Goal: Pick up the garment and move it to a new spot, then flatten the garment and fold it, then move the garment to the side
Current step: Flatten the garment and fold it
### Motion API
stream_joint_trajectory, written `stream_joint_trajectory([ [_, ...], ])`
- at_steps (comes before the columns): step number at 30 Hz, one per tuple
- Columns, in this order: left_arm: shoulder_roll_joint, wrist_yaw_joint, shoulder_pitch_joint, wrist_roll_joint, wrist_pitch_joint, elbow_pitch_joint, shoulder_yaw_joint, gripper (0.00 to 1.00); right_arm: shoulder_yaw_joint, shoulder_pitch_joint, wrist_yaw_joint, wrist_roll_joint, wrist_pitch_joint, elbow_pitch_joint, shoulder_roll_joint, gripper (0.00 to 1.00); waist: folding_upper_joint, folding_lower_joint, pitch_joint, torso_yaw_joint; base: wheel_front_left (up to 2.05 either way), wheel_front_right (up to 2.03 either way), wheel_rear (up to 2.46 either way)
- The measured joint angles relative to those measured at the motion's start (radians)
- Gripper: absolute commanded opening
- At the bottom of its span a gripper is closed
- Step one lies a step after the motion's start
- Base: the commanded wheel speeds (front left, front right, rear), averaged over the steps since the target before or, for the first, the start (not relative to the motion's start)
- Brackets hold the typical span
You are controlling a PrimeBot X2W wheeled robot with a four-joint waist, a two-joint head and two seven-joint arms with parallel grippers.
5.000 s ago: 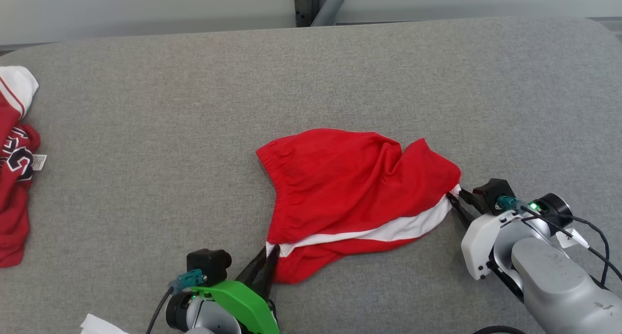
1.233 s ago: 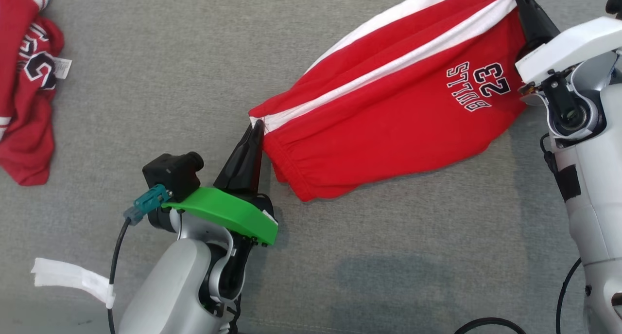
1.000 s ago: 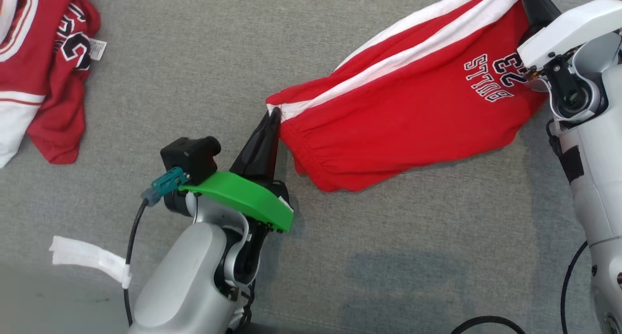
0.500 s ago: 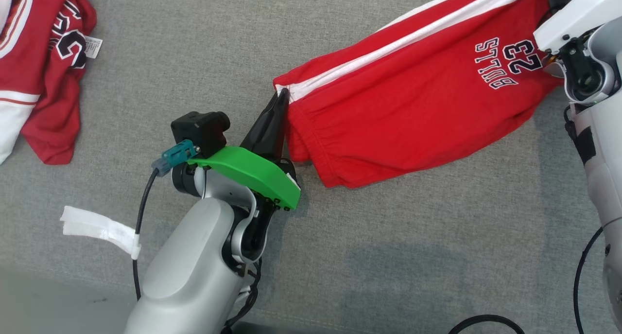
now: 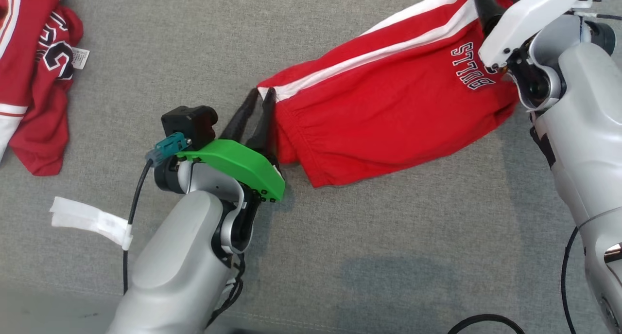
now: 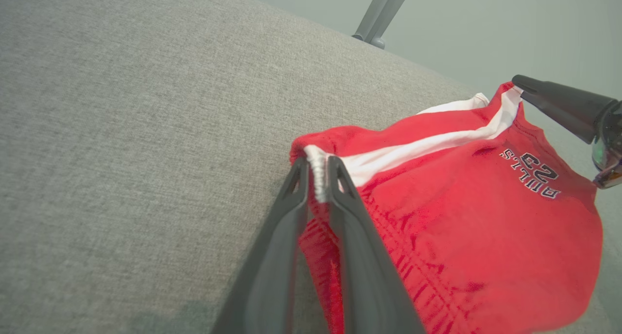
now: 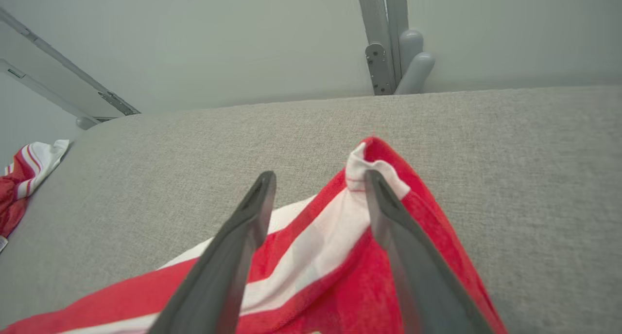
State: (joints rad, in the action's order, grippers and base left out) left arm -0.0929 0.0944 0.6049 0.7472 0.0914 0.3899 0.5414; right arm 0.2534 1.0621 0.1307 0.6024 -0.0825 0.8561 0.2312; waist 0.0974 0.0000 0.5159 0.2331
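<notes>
Red knit shorts [image 5: 388, 120] w/ a white side stripe lie spread on the grey padded surface [image 5: 146, 57], between both arms, approx. flat w/ some wrinkles. Left gripper [image 5: 258, 94]: jaws a little apart, the waistband's white stripe end sits between the tips, not pinched as far as I can see. Right gripper [image 7: 319, 176]: jaws wide, the leg-hem corner stands loose beside one finger, nothing held. The fabric looks light, soft and limp; lifted at one point it will probably sag & bunch. Best hold, I think: the thick elastic waistband corner & the hem corner together, to keep it taut.
</notes>
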Motion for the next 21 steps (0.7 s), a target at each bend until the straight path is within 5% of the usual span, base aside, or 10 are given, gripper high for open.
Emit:
stream_joint_trajectory([
  [5, -0.057, 0.044, -0.019, -0.057, 0.034, -0.032, 0.001, 1.0, 0.085, -0.002, 0.0, -0.026, -0.028, -0.051, 0.036, 1.0, 0.0001, 0.0, -0.021, -0.018, 0.0, 0.0, 0.0],
  [12, -0.181, 0.164, -0.188, -0.188, 0.127, -0.214, 0.003, 1.0, 0.219, -0.054, 0.001, -0.05, -0.181, -0.171, 0.135, 1.0, 0.0001, -0.0001, -0.06, -0.054, 0.0, 0.0, 0.0],
  [21, -0.177, 0.237, -0.359, -0.206, 0.158, -0.356, -0.008, 1.0, 0.189, -0.123, 0.001, -0.063, -0.305, -0.179, 0.266, 1.0, 0.0002, -0.0001, -0.047, -0.015, 0.0, 0.0, 0.0],
])
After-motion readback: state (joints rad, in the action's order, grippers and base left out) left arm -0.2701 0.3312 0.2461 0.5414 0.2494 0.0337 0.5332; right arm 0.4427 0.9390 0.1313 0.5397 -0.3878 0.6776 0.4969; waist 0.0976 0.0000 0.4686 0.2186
